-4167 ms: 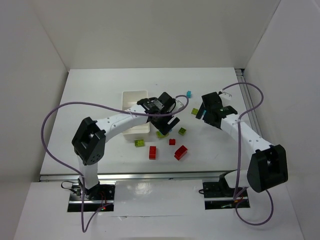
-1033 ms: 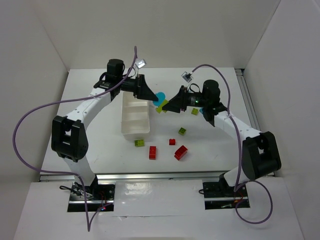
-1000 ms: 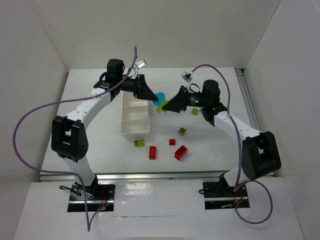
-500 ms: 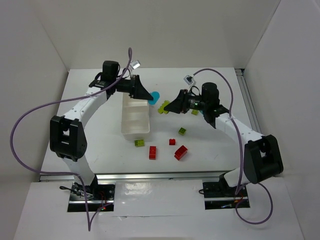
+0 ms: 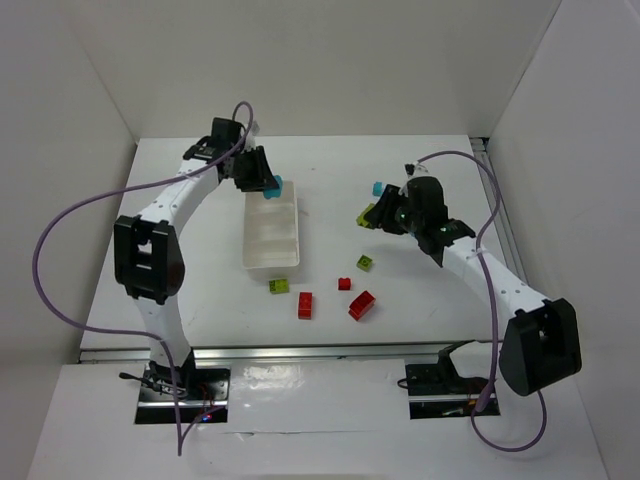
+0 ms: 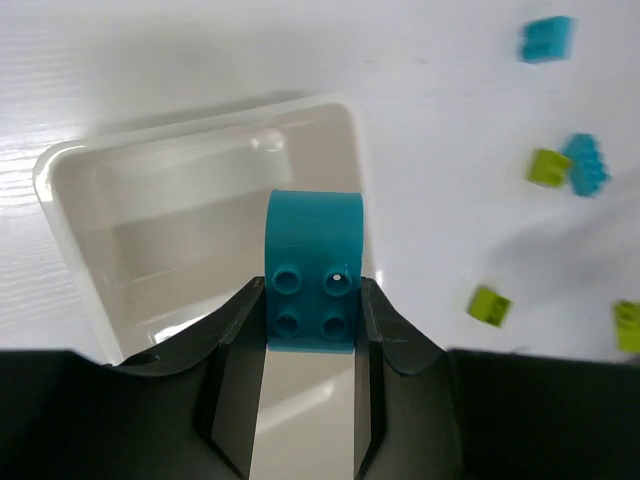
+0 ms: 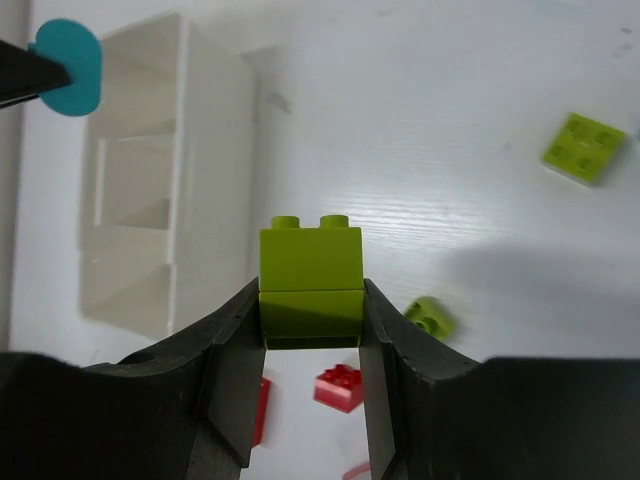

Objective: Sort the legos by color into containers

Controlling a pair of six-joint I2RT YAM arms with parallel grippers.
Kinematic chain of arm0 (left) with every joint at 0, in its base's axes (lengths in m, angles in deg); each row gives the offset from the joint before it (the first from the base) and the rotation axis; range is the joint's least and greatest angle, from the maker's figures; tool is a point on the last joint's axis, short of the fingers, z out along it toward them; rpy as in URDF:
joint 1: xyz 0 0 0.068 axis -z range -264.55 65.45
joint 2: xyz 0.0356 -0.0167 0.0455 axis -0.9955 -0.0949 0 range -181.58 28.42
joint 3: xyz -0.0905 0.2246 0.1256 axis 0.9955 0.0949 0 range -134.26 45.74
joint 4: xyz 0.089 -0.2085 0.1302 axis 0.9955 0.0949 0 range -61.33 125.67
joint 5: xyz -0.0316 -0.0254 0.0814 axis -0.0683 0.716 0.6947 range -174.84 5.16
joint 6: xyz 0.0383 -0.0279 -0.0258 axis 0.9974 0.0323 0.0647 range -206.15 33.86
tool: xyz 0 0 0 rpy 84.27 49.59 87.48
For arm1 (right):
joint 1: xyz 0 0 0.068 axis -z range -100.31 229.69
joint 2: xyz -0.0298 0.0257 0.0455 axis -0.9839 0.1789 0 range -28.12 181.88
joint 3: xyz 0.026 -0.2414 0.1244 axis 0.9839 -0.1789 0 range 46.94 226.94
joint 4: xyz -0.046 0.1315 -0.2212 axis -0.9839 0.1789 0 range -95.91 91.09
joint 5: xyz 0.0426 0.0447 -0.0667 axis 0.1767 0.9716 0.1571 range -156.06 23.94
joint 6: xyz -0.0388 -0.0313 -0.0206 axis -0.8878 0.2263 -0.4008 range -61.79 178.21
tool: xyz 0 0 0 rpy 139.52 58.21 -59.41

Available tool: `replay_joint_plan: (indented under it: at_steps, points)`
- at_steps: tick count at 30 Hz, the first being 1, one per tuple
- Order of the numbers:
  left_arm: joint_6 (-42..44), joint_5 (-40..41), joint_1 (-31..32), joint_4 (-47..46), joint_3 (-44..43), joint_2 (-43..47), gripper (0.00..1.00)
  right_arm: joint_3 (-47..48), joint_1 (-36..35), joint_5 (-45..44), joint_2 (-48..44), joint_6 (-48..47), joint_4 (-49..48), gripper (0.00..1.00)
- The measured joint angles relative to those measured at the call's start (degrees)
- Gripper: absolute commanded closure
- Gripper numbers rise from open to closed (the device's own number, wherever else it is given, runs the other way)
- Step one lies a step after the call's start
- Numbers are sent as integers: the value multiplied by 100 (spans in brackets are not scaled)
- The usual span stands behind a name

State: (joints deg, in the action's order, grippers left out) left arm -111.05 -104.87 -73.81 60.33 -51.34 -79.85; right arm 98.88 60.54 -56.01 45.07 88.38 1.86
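My left gripper (image 5: 264,184) is shut on a cyan brick (image 5: 274,187) and holds it over the far compartment of the white tray (image 5: 246,240). The left wrist view shows that cyan brick (image 6: 312,270) clamped between both fingers, above the tray's (image 6: 180,190) end compartment. My right gripper (image 5: 373,213) is shut on a yellow-green brick (image 5: 366,214), lifted to the right of the tray. The right wrist view has this brick (image 7: 311,268) pinched at its lower half, with the tray (image 7: 215,200) to the left. All three compartments look bare.
On the table lie a cyan brick (image 5: 379,188) near my right gripper, yellow-green bricks (image 5: 366,262) (image 5: 279,286), and three red bricks (image 5: 344,283) (image 5: 305,304) (image 5: 361,304) in front of the tray. White walls enclose the table.
The two grippers were tip to tip beside the tray. They have parted: the left drew the cyan brick back over the tray's far end, the right closed on the yellow-green brick and moved right.
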Motion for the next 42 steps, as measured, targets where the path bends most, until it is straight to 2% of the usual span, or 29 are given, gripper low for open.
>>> replay_joint_plan:
  at_steps: [4,5,6,7,9,10,12,15,20,24,27,32,36,42]
  points:
    - [-125,870,197,216,-225,-588,100,0,0,-636,-46,22,455,100]
    - [-138,1005,234,273,-299,-734,97,0,0,-739,-61,22,538,100]
    - [-157,1126,264,295,-358,-879,88,0,0,-826,-79,22,610,100]
    - [-199,1204,284,315,-402,-988,65,0,0,-916,-98,24,682,100]
    - [-232,1362,315,365,-450,-1137,37,0,0,-1032,-138,20,796,100]
    - [-208,1427,334,409,-461,-1156,20,0,0,-1071,-153,20,837,100]
    - [-199,1550,363,498,-496,-1152,11,0,0,-1099,-170,11,874,100]
    - [-109,1598,420,601,-699,-1110,10,0,0,-1062,-173,-28,905,100]
    - [306,1322,590,872,-837,-654,16,13,0,-605,-175,-317,874,100]
    - [866,11,669,922,-734,28,16,13,0,160,-260,-647,782,100]
    - [1165,-1152,710,723,-323,520,16,13,0,796,-374,-846,688,100]
    - [1582,-2734,850,514,267,708,15,13,0,1700,-470,-1038,466,100]
    - [1810,-3508,1067,459,601,702,14,13,0,2323,-527,-1121,315,100]
    - [2002,-4234,1270,214,708,697,13,20,0,3165,-507,-1281,254,100]
